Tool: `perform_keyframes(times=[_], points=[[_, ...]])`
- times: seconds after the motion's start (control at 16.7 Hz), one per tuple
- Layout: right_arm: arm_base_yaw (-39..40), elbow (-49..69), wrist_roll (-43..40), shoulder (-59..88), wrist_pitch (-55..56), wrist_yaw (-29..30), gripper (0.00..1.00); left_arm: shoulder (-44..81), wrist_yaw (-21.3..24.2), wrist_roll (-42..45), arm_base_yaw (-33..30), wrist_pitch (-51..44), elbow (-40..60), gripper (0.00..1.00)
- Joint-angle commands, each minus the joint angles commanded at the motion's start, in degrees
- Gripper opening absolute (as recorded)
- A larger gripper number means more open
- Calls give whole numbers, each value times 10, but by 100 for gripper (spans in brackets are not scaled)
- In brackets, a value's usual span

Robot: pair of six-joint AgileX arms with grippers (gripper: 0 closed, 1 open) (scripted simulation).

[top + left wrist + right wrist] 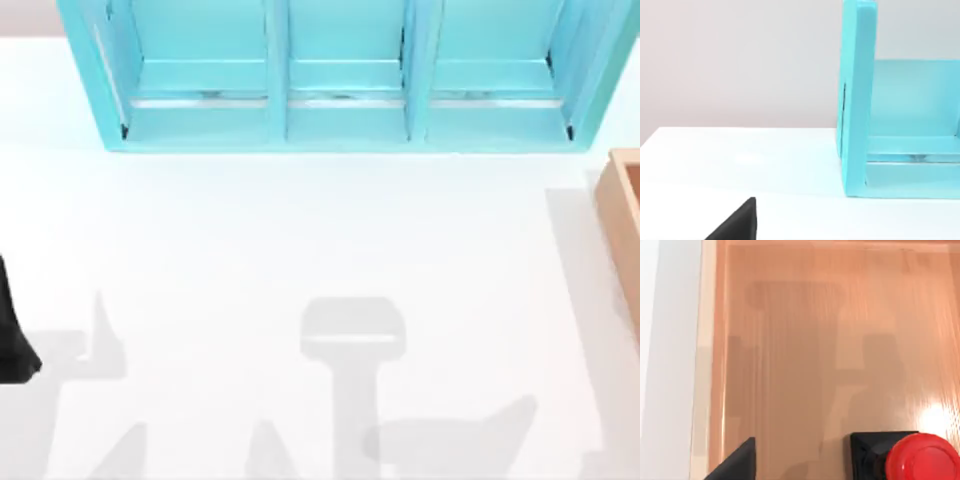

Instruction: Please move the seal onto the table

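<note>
1. My right pincer hangs over the wooden box [805,365]; one dark fingertip [737,462] of it shows at the edge of the right wrist view. I cannot tell whether it is apart or together.
2. The seal [905,457] sits on the box floor right below that pincer, off to one side of the fingertip and not touching it — a black square block with a red round knob on top, standing upright.
3. The seal is inside the box, not on the table [300,230]. A strip of white table shows past the box wall in the right wrist view.
4. From above, the box [622,215] lies at the table's right edge, and only part of its left side can be seen.
5. My left arm [14,340] is parked at the table's left edge, a dark shape well apart from the box.
6. My left pincer's fingertip [737,222] shows as a black wedge above bare table; its state I cannot tell either.
7. Ahead of the left pincer stands the turquoise cabinet [857,100] — its side wall upright and one open bay beyond it.
8. From above, the cabinet [345,125] runs along the far side of the table with three bays.
</note>
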Motion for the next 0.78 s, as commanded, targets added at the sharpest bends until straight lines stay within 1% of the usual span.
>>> perform_keyframes(times=[0.18,0.36,0.54,0.78], points=[[-35,130,-35,175,-131,1,100,0,0,0,0,0,0,100],[-63,229,-66,301,-235,7,100,0,0,0,0,0,0,100],[-81,290,-86,372,-301,13,100,0,0,0,0,0,0,100],[-86,307,-93,391,-320,15,100,0,0,0,0,0,0,100]])
